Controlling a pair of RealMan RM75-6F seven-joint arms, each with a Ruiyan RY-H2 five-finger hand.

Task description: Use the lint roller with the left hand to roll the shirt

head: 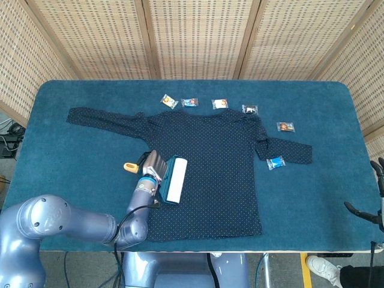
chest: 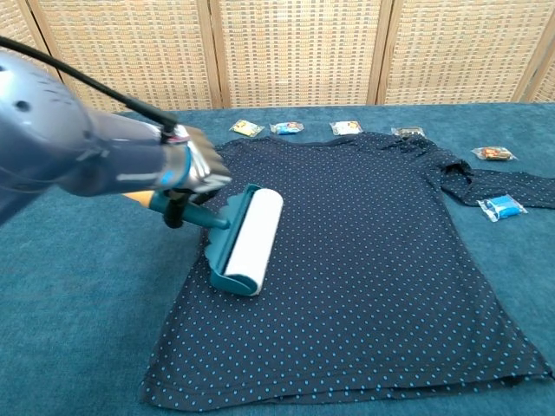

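Observation:
A dark navy dotted shirt [head: 210, 162] [chest: 373, 260] lies spread flat on the blue table, sleeves out to both sides. My left hand [head: 151, 166] [chest: 195, 169] grips the teal handle of the lint roller [head: 174, 180] [chest: 251, 241]. Its white roll lies on the shirt's left side about midway between collar and hem. An orange tip [head: 128, 166] of the handle sticks out behind the hand. My right hand [head: 372, 204] shows only at the far right edge of the head view, off the table, fingers apart and holding nothing.
Several small snack packets lie along the shirt's collar edge [head: 219, 104] [chest: 347, 127]. A blue packet [head: 275, 162] [chest: 502, 206] rests by the right sleeve. The table [head: 72, 180] has a blue cloth cover; wicker screens stand behind.

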